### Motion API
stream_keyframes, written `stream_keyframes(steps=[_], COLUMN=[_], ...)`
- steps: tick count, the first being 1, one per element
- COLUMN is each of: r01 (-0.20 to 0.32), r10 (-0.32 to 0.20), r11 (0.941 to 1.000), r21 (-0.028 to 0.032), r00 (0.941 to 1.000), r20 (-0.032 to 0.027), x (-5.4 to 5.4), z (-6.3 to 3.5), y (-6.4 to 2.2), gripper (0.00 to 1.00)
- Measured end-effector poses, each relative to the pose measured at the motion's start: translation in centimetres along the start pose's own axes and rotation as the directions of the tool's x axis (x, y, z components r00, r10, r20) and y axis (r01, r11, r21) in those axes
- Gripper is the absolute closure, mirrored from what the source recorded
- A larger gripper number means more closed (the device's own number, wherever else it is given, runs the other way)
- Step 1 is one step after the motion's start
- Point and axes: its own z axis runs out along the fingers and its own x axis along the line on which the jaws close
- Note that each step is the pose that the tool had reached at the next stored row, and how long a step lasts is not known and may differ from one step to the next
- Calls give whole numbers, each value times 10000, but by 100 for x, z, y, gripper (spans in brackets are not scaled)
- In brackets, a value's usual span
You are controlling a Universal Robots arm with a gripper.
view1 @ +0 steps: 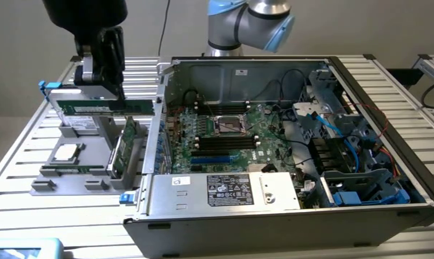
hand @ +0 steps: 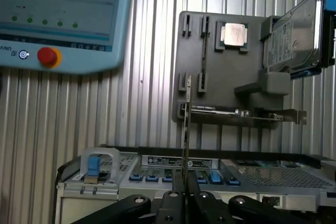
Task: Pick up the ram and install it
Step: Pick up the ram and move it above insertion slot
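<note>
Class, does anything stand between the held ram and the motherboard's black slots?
Yes. The gripper holds the ram outside the computer case, and the case's side wall rises between it and the black slots.

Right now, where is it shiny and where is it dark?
Exterior view: the ribbed table gleams pale, while the computer case is shadowy inside. Wrist view: the pendant screen looks washed out, and the hard drive catches light.

High exterior and wrist views (both downward) share the parts tray.
</note>
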Motion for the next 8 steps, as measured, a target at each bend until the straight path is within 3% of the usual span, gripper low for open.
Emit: stream_keyframes(steps=[8], r01=[0], r10=[0], r11=[10000], r21=[0], r00=[10000], r20=[1], x=[3], z=[-7], y=[-364], gripper=[87])
